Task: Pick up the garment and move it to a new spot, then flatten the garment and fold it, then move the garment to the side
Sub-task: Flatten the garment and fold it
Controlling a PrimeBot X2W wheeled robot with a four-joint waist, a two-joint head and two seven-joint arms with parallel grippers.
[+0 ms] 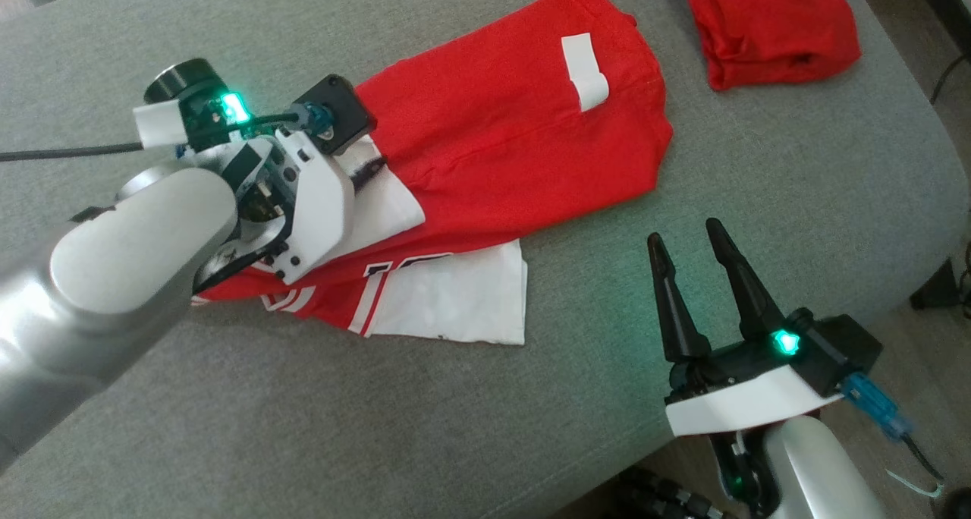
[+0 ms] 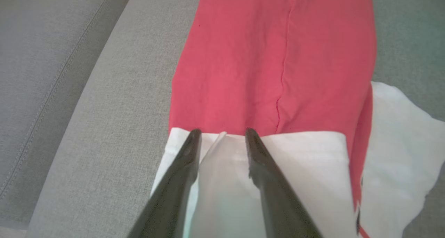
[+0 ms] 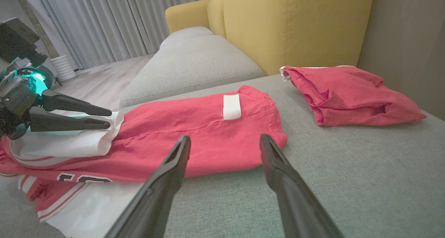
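Grey cushion (image 1: 758,223) underneath; garment (image 1: 493,139), red and white, stretched flat from lower left toward upper centre of the head view. At its white end, left gripper (image 2: 220,135), fingers spread astride a raised white fold, not visibly pinching. Lower right, right gripper (image 1: 684,232) spread wide, off the cloth; red bundle (image 1: 766,26) upper right.

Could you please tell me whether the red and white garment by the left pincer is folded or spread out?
Folded, loosely: the garment lies as a narrow strip, red layers overlapping, a white sleeve poking out underneath.
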